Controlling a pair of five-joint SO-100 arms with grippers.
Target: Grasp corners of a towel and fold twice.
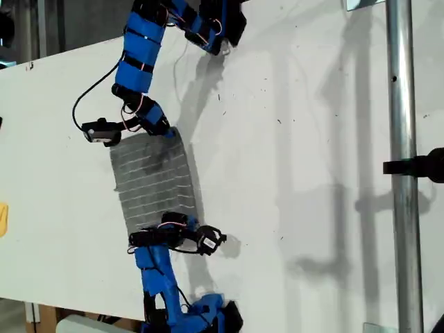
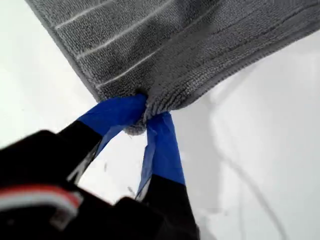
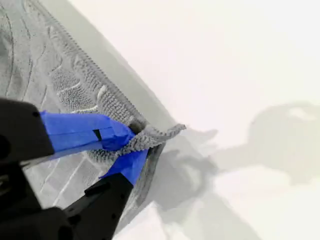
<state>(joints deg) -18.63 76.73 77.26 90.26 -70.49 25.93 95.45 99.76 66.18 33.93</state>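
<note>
The towel [image 1: 154,182] lies on the white table [image 1: 291,173], toward the exterior view's left, between the two arms, and it looks narrower than square, so I judge one fold may be done, though I can't be sure. My first gripper [image 2: 146,120] is pinched on one corner [image 2: 150,102], cloth bunched between the blue tips. My second gripper [image 3: 127,142] is clamped on another corner [image 3: 160,134], edge curling out past the jaws. Which exterior-view arm is which, I cannot tell. Both grasps set and the edge already lifted and moving: next comes carrying it on across evenly, keeping tension so neither corner slips.
</note>
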